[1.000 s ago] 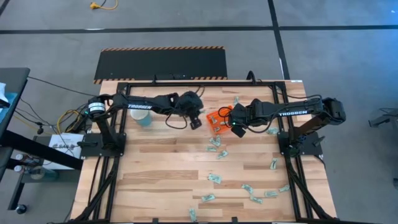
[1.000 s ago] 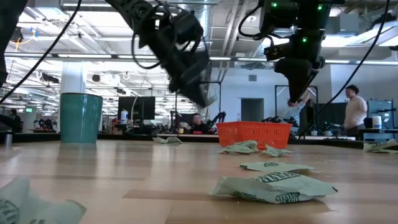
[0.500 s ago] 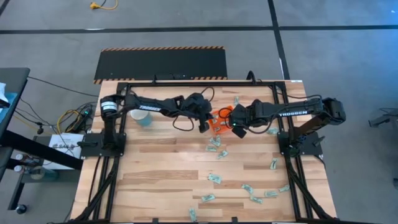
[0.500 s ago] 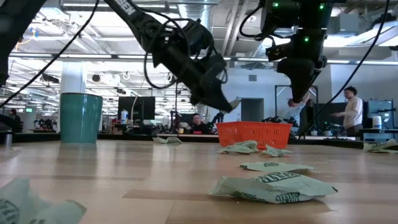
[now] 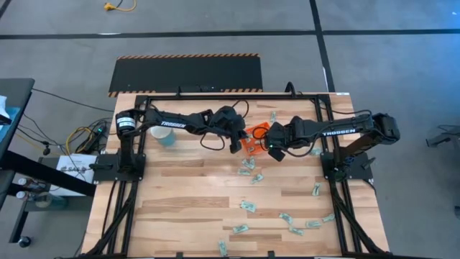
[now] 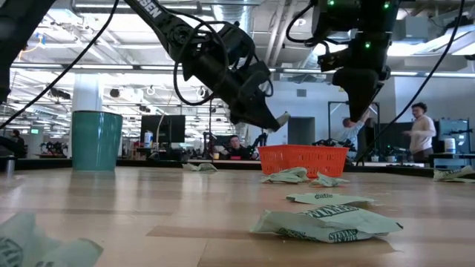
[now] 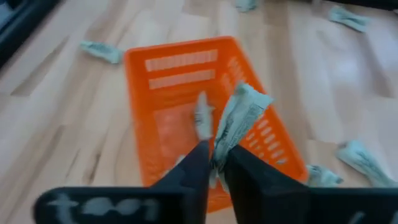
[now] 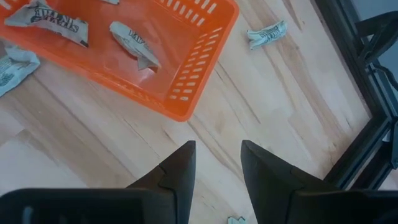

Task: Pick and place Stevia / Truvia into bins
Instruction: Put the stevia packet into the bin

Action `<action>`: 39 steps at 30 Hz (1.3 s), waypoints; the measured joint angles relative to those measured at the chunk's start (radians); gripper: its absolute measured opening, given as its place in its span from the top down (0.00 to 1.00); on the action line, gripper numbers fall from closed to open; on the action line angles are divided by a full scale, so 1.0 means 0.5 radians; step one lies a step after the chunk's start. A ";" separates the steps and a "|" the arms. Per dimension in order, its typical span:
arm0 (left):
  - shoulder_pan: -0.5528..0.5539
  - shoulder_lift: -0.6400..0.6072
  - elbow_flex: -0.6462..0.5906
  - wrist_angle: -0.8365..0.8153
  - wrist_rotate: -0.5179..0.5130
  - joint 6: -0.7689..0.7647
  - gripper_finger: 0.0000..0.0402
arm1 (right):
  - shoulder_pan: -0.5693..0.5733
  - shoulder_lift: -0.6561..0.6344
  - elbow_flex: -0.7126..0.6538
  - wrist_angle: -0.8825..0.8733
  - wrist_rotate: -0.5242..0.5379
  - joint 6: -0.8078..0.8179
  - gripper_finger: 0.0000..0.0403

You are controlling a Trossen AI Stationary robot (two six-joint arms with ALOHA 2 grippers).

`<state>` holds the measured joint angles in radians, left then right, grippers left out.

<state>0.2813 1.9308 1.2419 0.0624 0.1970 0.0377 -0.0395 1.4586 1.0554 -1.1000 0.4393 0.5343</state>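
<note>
While our left gripper point(image 7: 214, 163) hangs over the orange tray point(image 7: 163, 74), pinching a crumpled Stevia packet point(image 7: 239, 115) above it, our right gripper point(image 8: 217, 163) waits beside the tray, fingers parted and empty, over the table point(image 8: 261, 93).

Probably robotics lab: monitors point(image 6: 159, 127), person point(image 6: 424, 132) (background), rigs.

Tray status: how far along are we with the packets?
Early on. Done: a few packets already lie in the orange tray. In hand: the left gripper is shut on one packet above the tray, not yet dropped. The right gripper hangs open and empty beside the tray. Left: many loose packets are scattered over the table, most of them toward its near right corner.
</note>
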 joint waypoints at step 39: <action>0.011 -0.198 0.154 -0.877 0.146 0.166 0.61 | -0.475 -0.215 -0.610 -0.276 -0.516 -0.248 0.64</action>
<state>0.2867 1.8320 1.3190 -0.3763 0.2702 0.1207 -0.2768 1.3510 0.7506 -1.2378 0.1814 0.4102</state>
